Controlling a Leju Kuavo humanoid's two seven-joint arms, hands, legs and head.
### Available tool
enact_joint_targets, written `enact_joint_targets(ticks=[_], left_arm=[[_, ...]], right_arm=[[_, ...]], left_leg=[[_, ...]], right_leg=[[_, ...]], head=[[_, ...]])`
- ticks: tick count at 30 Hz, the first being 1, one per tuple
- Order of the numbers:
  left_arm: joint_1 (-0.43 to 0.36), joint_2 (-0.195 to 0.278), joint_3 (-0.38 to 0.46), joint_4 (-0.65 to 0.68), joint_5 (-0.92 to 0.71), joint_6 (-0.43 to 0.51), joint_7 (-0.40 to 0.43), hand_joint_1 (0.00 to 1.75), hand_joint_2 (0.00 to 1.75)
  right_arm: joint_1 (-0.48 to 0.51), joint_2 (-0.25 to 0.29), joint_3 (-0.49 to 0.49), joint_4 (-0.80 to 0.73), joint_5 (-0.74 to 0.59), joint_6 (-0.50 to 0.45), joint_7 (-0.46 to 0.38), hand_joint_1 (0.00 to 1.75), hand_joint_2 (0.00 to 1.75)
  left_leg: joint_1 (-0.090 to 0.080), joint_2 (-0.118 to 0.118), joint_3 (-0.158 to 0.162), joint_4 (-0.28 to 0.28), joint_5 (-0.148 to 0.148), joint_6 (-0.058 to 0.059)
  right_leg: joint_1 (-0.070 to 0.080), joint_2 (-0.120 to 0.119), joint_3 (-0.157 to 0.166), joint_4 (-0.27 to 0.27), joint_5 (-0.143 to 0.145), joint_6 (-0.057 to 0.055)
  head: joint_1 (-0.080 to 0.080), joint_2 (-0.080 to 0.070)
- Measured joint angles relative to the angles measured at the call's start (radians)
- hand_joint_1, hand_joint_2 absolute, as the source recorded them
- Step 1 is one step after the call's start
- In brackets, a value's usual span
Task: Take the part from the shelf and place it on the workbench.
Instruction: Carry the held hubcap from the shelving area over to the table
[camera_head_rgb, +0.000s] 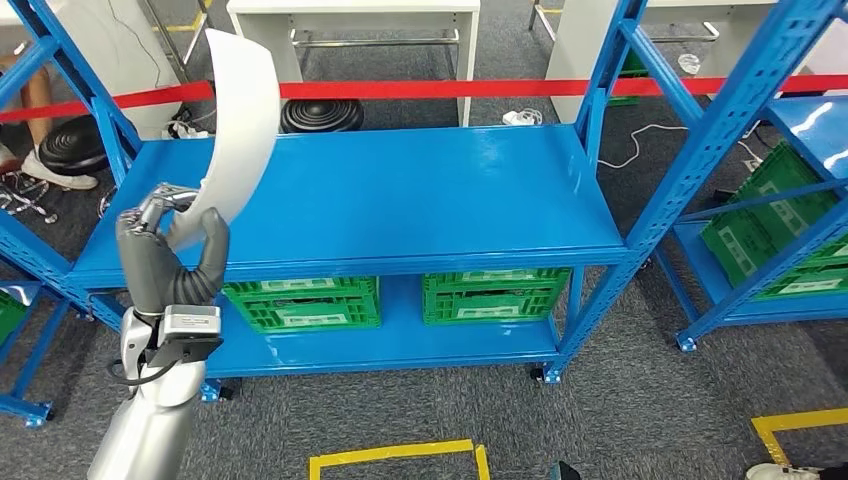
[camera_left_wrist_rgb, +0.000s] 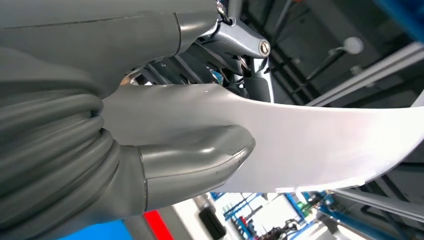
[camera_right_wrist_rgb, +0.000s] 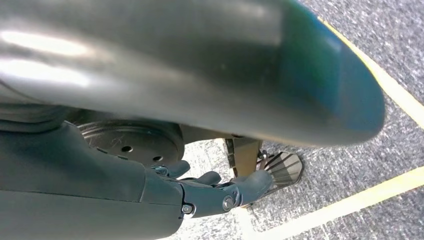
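The left robot hand (camera_head_rgb: 168, 262) is raised in front of the blue shelf (camera_head_rgb: 400, 200), at its near left corner, and it grips the lower end of the part (camera_head_rgb: 240, 130), a long, curved white panel. The panel rises up and slightly away from the robot hand, its broad face bowed, its top end well above the shelf's upper deck. In the left wrist view the thick grey thumb (camera_left_wrist_rgb: 200, 160) is pressed flat on the white surface (camera_left_wrist_rgb: 320, 140) and the darker fingers (camera_left_wrist_rgb: 235, 45) wrap round behind it, so the panel is pinched between them.

Below and beyond the left robot hand, two stacks of green crates (camera_head_rgb: 300, 303) stand side by side on the lower shelf. A red tape (camera_head_rgb: 500, 88) stretches across the room behind the shelf.

The right robot hand (camera_right_wrist_rgb: 215, 192) hangs low over grey carpet crossed by a yellow floor line (camera_right_wrist_rgb: 350, 202). Its dark fingers are loosely curled with nothing in them.
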Motion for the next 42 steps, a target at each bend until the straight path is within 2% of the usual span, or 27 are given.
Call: enact_joint_targets(ticks=[2,3,5,7,8,10,11,13,15,17,18,20,22,23,24,25,27,29,30,32,34,35,37,38,39,40,42], left_arm=[[0.000,0.000,0.001,0.002,-0.001,-0.001,0.000,1.75,1.75],[0.000,0.001,0.001,0.003,-0.002,-0.001,0.000,1.75,1.75],[-0.002,0.002,0.003,0.006,-0.001,-0.001,0.000,1.75,1.75],[-0.003,0.002,0.003,0.012,-0.003,-0.001,0.000,1.75,1.75],[-0.003,0.002,0.003,0.016,-0.005,-0.002,0.000,1.75,1.75],[-0.007,0.002,0.003,0.024,-0.011,-0.004,0.000,1.75,1.75],[-0.010,0.002,0.003,0.029,-0.014,-0.005,0.001,1.75,1.75],[-0.021,0.001,0.004,0.035,-0.018,-0.008,0.001,1.75,1.75],[-0.029,-0.001,0.004,0.039,-0.020,-0.013,0.000,1.75,1.75],[-0.033,-0.002,0.004,0.044,-0.021,-0.016,0.000,1.75,1.75],[-0.035,-0.004,0.005,0.047,-0.021,-0.016,0.000,1.75,1.75],[-0.039,-0.007,0.005,0.051,-0.021,-0.017,0.000,1.75,1.75],[-0.040,-0.009,0.005,0.055,-0.021,-0.018,0.000,1.75,1.75],[-0.039,-0.009,0.005,0.057,-0.022,-0.018,0.000,1.75,1.75],[-0.038,-0.009,0.005,0.060,-0.022,-0.018,0.000,1.75,1.75],[-0.037,-0.009,0.005,0.061,-0.022,-0.018,0.000,1.75,1.75],[-0.036,-0.008,0.006,0.060,-0.020,-0.018,0.000,1.75,1.75],[-0.034,-0.006,0.008,0.056,-0.017,-0.015,0.000,1.75,1.75],[-0.034,-0.005,0.008,0.055,-0.016,-0.012,0.000,1.75,1.75],[-0.033,-0.002,0.009,0.054,-0.017,-0.006,0.000,1.75,1.75],[-0.032,0.007,0.009,0.053,-0.014,-0.001,0.000,1.75,1.75],[-0.032,0.013,0.009,0.053,-0.010,0.002,0.000,1.75,1.75],[-0.030,0.022,0.009,0.052,-0.002,0.008,0.000,1.75,1.75],[-0.028,0.025,0.009,0.052,0.000,0.011,0.000,1.75,1.75],[-0.026,0.029,0.009,0.052,0.001,0.013,0.000,1.75,1.75],[-0.024,0.032,0.009,0.052,0.002,0.015,0.000,1.75,1.75],[-0.022,0.037,0.008,0.050,0.007,0.019,0.000,1.75,1.75]], right_arm=[[0.000,0.000,0.000,0.000,0.002,-0.001,0.006,0.00,0.00],[0.000,0.000,0.000,0.000,0.002,-0.001,0.008,0.00,0.00],[0.000,0.000,0.001,0.000,0.004,-0.002,0.012,0.00,0.00],[0.000,0.000,0.001,0.000,0.007,-0.002,0.015,0.00,0.00],[0.000,0.000,0.001,0.000,0.009,-0.001,0.015,0.00,0.00],[0.000,-0.001,0.002,0.000,0.017,0.006,0.014,0.00,0.00],[0.000,-0.001,0.003,0.000,0.021,0.010,0.012,0.00,0.00],[0.000,-0.002,0.004,0.000,0.026,0.015,0.006,0.00,0.00],[0.000,-0.003,0.004,0.000,0.027,0.015,0.002,0.00,0.00],[0.000,-0.004,0.005,0.000,0.028,0.015,0.000,0.00,0.00],[0.001,-0.004,0.005,0.000,0.028,0.015,0.001,0.00,0.00],[0.003,-0.005,0.005,0.000,0.028,0.015,0.001,0.00,0.00],[0.003,-0.006,0.005,0.000,0.028,0.015,0.001,0.00,0.00],[0.003,-0.007,0.005,0.000,0.029,0.015,0.001,0.00,0.00],[0.003,-0.007,0.005,0.000,0.031,0.015,0.001,0.00,0.00],[0.003,-0.008,0.005,0.000,0.033,0.015,0.002,0.00,0.00],[0.002,-0.010,0.009,0.000,0.043,0.017,0.004,0.00,0.00],[0.000,-0.012,0.017,0.000,0.059,0.021,0.007,0.00,0.00],[0.000,-0.013,0.023,0.000,0.066,0.022,0.008,0.00,0.00],[0.000,-0.013,0.032,0.000,0.075,0.021,0.011,0.00,0.00],[0.000,-0.013,0.036,0.000,0.077,0.018,0.012,0.00,0.00],[0.000,-0.013,0.037,0.000,0.077,0.017,0.011,0.00,0.00],[0.000,-0.013,0.037,0.000,0.074,0.018,0.009,0.00,0.00],[0.000,-0.014,0.038,0.000,0.072,0.018,0.008,0.00,0.00],[0.000,-0.014,0.038,0.000,0.071,0.019,0.005,0.00,0.00],[0.000,-0.014,0.038,0.000,0.070,0.021,0.002,0.00,0.00],[0.000,-0.014,0.038,0.000,0.075,0.021,-0.001,0.00,0.00]], left_leg=[[0.002,-0.001,-0.003,0.000,0.008,-0.012],[0.003,-0.003,-0.010,0.008,-0.004,-0.019],[0.006,-0.006,-0.039,0.083,-0.076,-0.031],[0.008,-0.006,-0.077,0.212,-0.161,-0.041],[0.009,-0.006,-0.084,0.261,-0.179,-0.044],[0.011,-0.006,-0.046,0.256,-0.155,-0.045],[0.012,-0.006,-0.001,0.200,-0.129,-0.044],[0.011,-0.009,0.101,0.056,-0.110,-0.036],[0.005,-0.013,0.142,-0.018,-0.118,-0.022],[0.002,-0.014,0.130,-0.025,-0.106,-0.001],[0.002,-0.012,0.124,-0.026,-0.096,0.010],[0.004,-0.009,0.105,-0.030,-0.074,0.028],[0.002,-0.008,0.078,-0.027,-0.053,0.033],[0.001,-0.008,0.064,-0.026,-0.044,0.034],[0.000,-0.008,0.051,-0.024,-0.035,0.033],[-0.001,-0.008,0.038,-0.021,-0.027,0.032],[-0.002,-0.008,0.019,-0.017,-0.014,0.027],[-0.003,-0.007,0.008,-0.016,-0.001,0.018],[-0.003,-0.006,0.005,-0.016,0.005,0.012],[-0.003,-0.005,0.002,-0.020,0.018,-0.001],[-0.002,-0.007,-0.011,-0.002,-0.003,-0.013],[-0.001,-0.008,-0.025,0.035,-0.038,-0.019],[0.004,-0.009,-0.065,0.163,-0.129,-0.029],[0.006,-0.009,-0.080,0.226,-0.159,-0.034],[0.007,-0.009,-0.083,0.265,-0.168,-0.036],[0.009,-0.008,-0.069,0.268,-0.156,-0.038],[0.012,-0.009,0.014,0.165,-0.106,-0.039]], right_leg=[[-0.002,-0.001,-0.008,-0.005,0.013,-0.012],[-0.004,-0.002,-0.015,-0.007,0.023,-0.019],[-0.008,-0.005,-0.033,-0.011,0.043,-0.029],[-0.008,-0.006,-0.058,-0.010,0.063,-0.032],[-0.008,-0.006,-0.071,-0.010,0.073,-0.031],[-0.009,-0.006,-0.096,-0.009,0.092,-0.027],[-0.009,-0.005,-0.107,-0.008,0.102,-0.023],[-0.008,-0.005,-0.123,-0.006,0.118,-0.013],[-0.007,-0.005,-0.128,-0.008,0.134,-0.001],[-0.010,-0.004,-0.131,-0.013,0.148,0.014],[-0.012,-0.004,-0.137,-0.008,0.139,0.021],[-0.015,-0.003,-0.167,0.055,0.070,0.031],[-0.014,-0.003,-0.209,0.187,-0.022,0.037],[-0.014,-0.003,-0.221,0.245,-0.046,0.038],[-0.014,-0.003,-0.218,0.275,-0.048,0.037],[-0.013,-0.003,-0.195,0.267,-0.032,0.035],[-0.010,-0.003,-0.098,0.146,0.009,0.025],[-0.003,-0.003,-0.012,0.015,0.017,0.011],[0.001,-0.002,0.006,-0.017,0.013,0.006],[0.003,-0.002,0.003,-0.028,0.022,-0.004],[-0.003,-0.005,-0.007,-0.034,0.037,-0.016],[-0.006,-0.007,-0.014,-0.037,0.046,-0.021],[-0.006,-0.008,-0.035,-0.036,0.063,-0.028],[-0.006,-0.009,-0.046,-0.035,0.071,-0.028],[-0.007,-0.009,-0.058,-0.032,0.079,-0.027],[-0.007,-0.009,-0.070,-0.030,0.087,-0.025],[-0.009,-0.009,-0.092,-0.023,0.100,-0.018]], head=[[0.003,0.000],[0.002,0.000],[0.000,0.000],[-0.002,0.000],[-0.002,0.000],[-0.002,0.000],[-0.002,0.000],[-0.003,0.000],[-0.005,0.000],[-0.008,0.000],[-0.008,0.000],[-0.007,0.000],[-0.006,0.000],[-0.006,0.000],[-0.006,0.000],[-0.006,0.000],[-0.006,0.000],[-0.006,0.000],[-0.006,0.000],[-0.006,0.000],[-0.007,0.000],[-0.008,0.000],[-0.009,0.000],[-0.009,0.000],[-0.009,0.000],[-0.010,0.000],[-0.010,0.000]])
